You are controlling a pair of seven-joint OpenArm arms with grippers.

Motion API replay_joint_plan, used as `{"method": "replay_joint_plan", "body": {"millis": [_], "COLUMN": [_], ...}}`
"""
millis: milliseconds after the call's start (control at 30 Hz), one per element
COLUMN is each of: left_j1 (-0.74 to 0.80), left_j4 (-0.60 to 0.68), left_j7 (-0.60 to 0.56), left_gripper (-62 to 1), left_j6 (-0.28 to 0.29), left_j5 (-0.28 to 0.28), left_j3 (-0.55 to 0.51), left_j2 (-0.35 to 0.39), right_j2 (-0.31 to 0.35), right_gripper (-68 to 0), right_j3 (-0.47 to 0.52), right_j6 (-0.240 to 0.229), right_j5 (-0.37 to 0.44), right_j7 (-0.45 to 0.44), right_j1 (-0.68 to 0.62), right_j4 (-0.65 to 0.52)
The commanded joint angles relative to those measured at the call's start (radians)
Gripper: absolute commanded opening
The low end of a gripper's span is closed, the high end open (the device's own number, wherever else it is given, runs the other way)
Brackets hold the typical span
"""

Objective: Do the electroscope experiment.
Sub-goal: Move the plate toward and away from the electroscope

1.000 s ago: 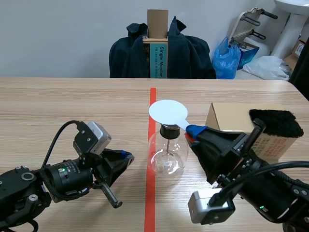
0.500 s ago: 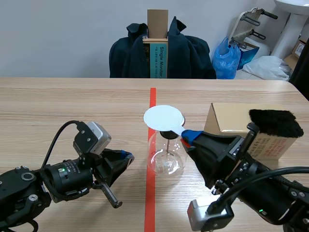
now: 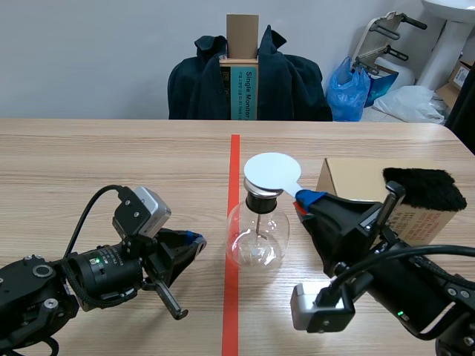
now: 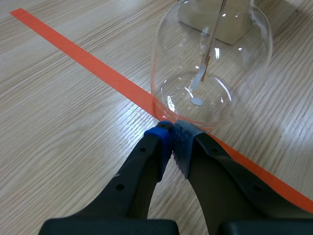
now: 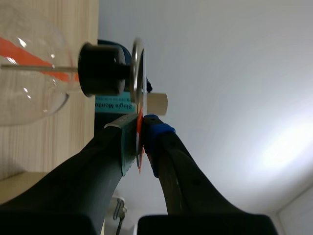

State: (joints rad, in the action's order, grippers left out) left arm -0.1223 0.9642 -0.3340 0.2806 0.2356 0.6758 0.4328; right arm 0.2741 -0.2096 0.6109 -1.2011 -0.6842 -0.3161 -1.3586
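Electroscope flask (image 3: 257, 236) stands just right of the tape (image 3: 232, 311) at mid worktop (image 3: 111, 156); right gripper (image 3: 304, 199) fingers clenched on white disc (image 3: 272, 173) over its stopper (image 3: 259, 200), left gripper (image 3: 194, 239) closed empty at flask's 8 o'clock; recommend a level disc, no jolting the glass.

The light wood-grain bench (image 3: 111, 156) bears an orange-red tape line down its middle. One round glass flask (image 3: 257, 233) with a black stopper stands upright on the bench, its base just right of the tape line, just ahead of the left arm's jaws; contact with them cannot be confirmed. One cardboard box (image 3: 356, 182) sits on the bench to the right of the right arm's jaws, apart from the flask.
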Motion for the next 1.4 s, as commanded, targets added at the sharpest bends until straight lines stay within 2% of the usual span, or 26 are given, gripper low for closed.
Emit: {"method": "replay_joint_plan", "body": {"millis": [0, 200, 533, 733, 1367], "left_j1": [-0.008, -0.008, -0.008, -0.008, -0.008], "left_j4": [0.018, 0.018, 0.018, 0.018, 0.018], "left_j7": [-0.014, -0.014, -0.013, -0.013, -0.013], "left_gripper": [-58.7, -58.7, -58.7, -58.7, -58.7], "left_j6": [-0.002, -0.002, -0.002, -0.002, -0.002], "left_j5": [0.007, 0.007, 0.007, 0.007, 0.007], "left_j3": [-0.006, -0.006, -0.006, -0.006, -0.006], "left_j2": [0.0, 0.0, 0.0, 0.0, 0.0], "right_j2": [0.006, 0.006, 0.006, 0.006, 0.005], "right_gripper": [-66.7, -66.7, -66.7, -66.7, -66.7], "right_j3": [0.008, 0.008, 0.008, 0.008, 0.008], "right_j6": [0.021, 0.063, 0.063, 0.063, 0.063], "right_j5": [0.011, 0.011, 0.012, 0.011, 0.011], "right_j7": [0.024, 0.122, 0.233, 0.24, -0.033], "right_j1": [0.014, 0.013, 0.006, 0.005, -0.005], "right_j4": [-0.018, -0.019, -0.019, -0.019, -0.021]}}
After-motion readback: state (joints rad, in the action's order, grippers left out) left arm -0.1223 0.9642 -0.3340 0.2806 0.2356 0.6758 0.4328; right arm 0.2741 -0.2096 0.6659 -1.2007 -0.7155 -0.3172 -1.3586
